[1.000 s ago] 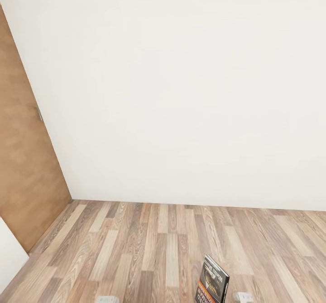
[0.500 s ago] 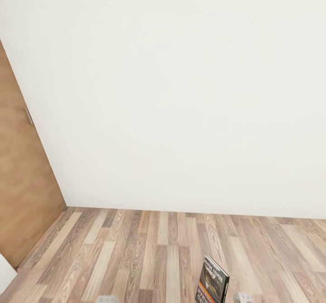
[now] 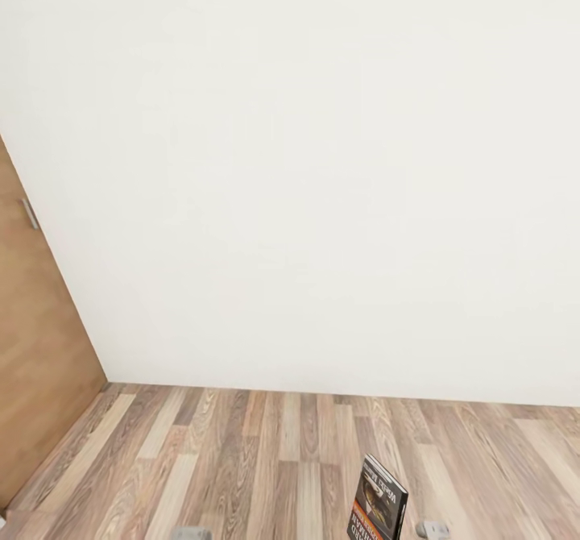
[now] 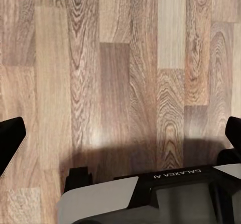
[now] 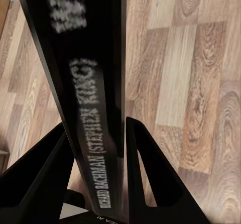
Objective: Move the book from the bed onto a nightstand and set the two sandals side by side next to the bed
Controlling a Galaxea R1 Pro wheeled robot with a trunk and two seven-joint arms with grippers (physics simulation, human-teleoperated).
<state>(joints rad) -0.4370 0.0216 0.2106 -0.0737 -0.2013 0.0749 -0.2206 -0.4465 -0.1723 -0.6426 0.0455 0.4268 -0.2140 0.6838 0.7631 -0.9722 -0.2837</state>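
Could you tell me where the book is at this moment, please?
The book is held upright between the right gripper's fingers, above the wood-plank floor; in the head view it sits low and right of centre, its cover facing the camera.

The head view looks forward at a white wall (image 3: 306, 169), floor (image 3: 266, 459) along the frame's bottom. Both wrist views face down, close over those same planks (image 4: 120, 58); the right's sits hard against the book (image 5: 88, 98).
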